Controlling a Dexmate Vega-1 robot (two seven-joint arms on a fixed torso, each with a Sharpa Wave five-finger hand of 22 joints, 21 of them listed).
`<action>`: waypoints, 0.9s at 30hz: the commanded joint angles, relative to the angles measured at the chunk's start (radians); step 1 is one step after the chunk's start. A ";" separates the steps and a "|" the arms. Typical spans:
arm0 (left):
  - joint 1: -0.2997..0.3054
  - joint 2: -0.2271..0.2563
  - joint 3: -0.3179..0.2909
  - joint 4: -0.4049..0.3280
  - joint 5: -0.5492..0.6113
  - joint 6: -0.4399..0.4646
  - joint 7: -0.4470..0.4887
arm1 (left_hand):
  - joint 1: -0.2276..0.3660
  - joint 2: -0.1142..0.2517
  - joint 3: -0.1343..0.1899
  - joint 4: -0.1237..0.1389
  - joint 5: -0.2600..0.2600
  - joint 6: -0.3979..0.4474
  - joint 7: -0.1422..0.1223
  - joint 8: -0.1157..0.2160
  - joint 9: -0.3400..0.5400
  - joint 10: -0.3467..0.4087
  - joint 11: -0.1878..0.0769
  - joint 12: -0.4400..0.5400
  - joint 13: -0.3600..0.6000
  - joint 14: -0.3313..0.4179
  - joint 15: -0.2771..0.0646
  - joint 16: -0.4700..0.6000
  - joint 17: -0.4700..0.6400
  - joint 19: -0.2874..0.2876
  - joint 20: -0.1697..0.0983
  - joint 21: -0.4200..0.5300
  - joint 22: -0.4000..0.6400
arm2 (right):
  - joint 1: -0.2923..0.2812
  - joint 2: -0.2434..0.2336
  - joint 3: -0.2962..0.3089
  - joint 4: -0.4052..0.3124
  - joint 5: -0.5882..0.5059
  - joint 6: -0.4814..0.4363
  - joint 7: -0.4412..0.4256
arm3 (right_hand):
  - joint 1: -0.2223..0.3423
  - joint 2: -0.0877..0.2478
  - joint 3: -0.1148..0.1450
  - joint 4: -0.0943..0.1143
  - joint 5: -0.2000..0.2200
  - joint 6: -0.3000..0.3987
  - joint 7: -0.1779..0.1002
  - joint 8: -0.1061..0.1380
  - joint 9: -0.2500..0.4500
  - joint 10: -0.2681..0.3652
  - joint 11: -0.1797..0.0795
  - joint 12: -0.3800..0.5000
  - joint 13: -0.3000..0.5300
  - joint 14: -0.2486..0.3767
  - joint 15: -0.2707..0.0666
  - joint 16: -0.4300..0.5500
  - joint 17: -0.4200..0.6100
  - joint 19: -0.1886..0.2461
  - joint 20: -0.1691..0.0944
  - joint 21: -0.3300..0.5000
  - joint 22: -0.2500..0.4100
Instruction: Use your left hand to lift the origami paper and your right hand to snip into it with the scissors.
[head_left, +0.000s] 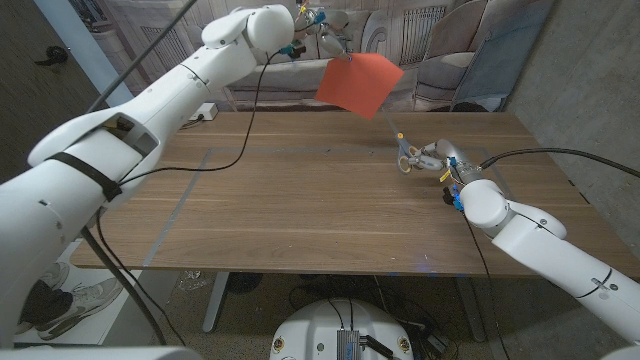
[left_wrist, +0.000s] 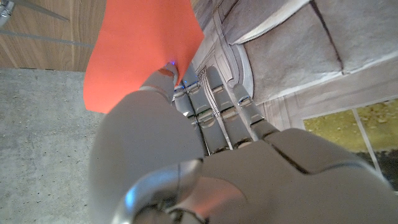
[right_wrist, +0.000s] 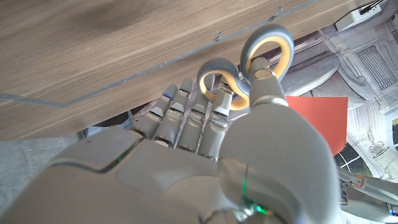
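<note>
Above the table's (head_left: 300, 200) far edge at about 12 o'clock, left hand (head_left: 318, 28) pinches orange origami paper (head_left: 360, 82) aloft, while at 2 o'clock right hand (head_left: 440, 158), fingers curled through the handles, grips scissors (head_left: 404, 158).

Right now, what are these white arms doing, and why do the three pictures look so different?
They belong to a robot standing at a wooden table. One picture comes from a camera on its head, looking down. The other two come from cameras on its wrists, so they look turned around. The left hand holds a red-orange paper up in the air. The right hand holds scissors low over the table. You can see their round handles in its wrist picture.
</note>
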 joint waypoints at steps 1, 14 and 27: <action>-0.035 0.009 0.023 -0.029 0.004 0.012 -0.078 | 0.036 0.024 -0.004 0.001 0.000 0.015 0.018 0.003 0.042 0.028 -0.045 0.001 0.006 -0.004 -0.174 -0.004 0.007 -0.003 0.000 -0.002 0.004 | 0.013 -0.028 -0.010 0.006 0.057 -0.007 -0.010 | 0.004 0.011 0.187 0.176 0.005 0.090 -0.084 0.005 0.006 0.136 -0.130 0.006 0.005 -0.005 -0.175 0.001 0.000 0.001 0.001 -0.003 0.005; -0.057 -0.004 0.030 -0.006 -0.018 -0.006 -0.124 | 0.041 0.025 -0.011 0.002 -0.003 0.018 0.015 0.002 0.041 0.026 -0.045 0.001 0.012 -0.001 -0.175 -0.007 0.019 -0.005 -0.006 -0.004 0.003 | 0.030 -0.028 -0.028 0.041 0.094 0.037 -0.020 | 0.002 0.013 0.189 0.177 0.001 0.091 -0.080 0.005 0.008 0.137 -0.129 0.007 0.005 -0.005 -0.174 0.003 0.000 0.002 0.003 -0.002 0.005; -0.067 -0.022 0.045 0.051 -0.031 -0.036 -0.125 | 0.045 0.027 -0.016 0.002 -0.005 0.019 0.019 0.001 0.040 0.028 -0.045 0.002 0.017 0.002 -0.175 -0.008 0.031 -0.005 -0.005 -0.005 0.003 | 0.047 -0.039 -0.027 0.080 0.131 0.139 0.010 | 0.005 0.012 0.193 0.173 -0.002 0.094 -0.073 0.008 0.013 0.146 -0.124 0.011 0.005 -0.005 -0.177 0.004 0.000 -0.002 0.004 -0.004 0.005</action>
